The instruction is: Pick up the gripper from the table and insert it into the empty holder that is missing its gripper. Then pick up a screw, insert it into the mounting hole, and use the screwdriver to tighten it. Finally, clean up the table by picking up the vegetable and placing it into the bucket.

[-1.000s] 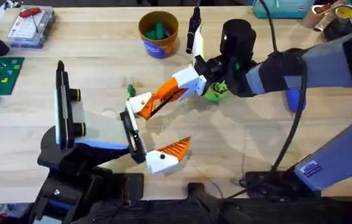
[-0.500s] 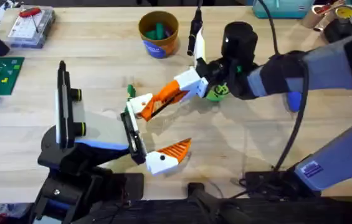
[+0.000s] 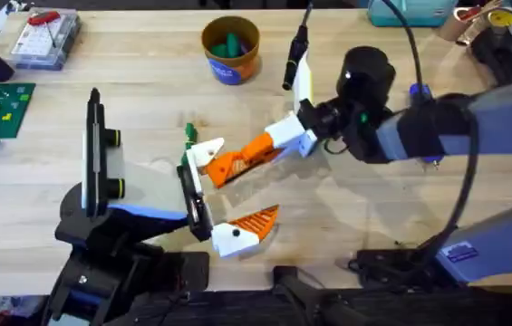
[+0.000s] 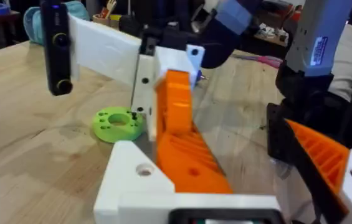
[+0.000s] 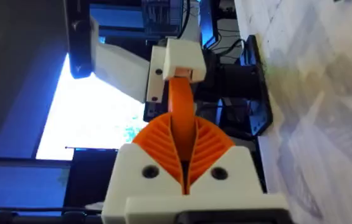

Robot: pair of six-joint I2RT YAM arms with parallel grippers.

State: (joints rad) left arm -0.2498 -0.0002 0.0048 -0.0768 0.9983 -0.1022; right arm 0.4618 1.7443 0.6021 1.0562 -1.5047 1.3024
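While I work near the middle of the table: the step in hand is the first one, fitting the loose finger into its holder; screw, driver and clean-up are not yet begun.
Jaw bar [image 3: 192, 192]: black, carried by my left arm, with one white block at each end.
Left gripper [image 3: 226, 188]: spread wide and holding nothing. One side bears its orange wedge on a white base [image 3: 245, 226]; the other side is the bare holder.
Holder [image 3: 205, 150]: the white block at the bar's far end. In the left wrist view its open mounting hole [image 4: 143, 168] faces the camera and has no screw in it.
Orange ribbed gripper [image 3: 230, 165]: off the table, its end touching the holder. The right wrist view has it running straight from my pads into the white block [image 5: 179, 60]. I cannot tell whether it is fully seated.
Bucket [image 3: 231, 62]: at the far side of the table, well apart from the work, with something green already inside.
Right gripper [image 3: 261, 150]: clamped tight on the orange ribbed gripper, its two ribbed pads [image 5: 157, 144] pressed flat against the wedge's sides.
Next move, as I judge it: push along the wedge's own line until it bottoms in the holder, keeping the left arm steady as the anvil. Only then should I let go, slowly, so the wedge does not pull back out.
Risk: if the wedge is skewed, its hole may miss the holder's hole, and the screw would not start.
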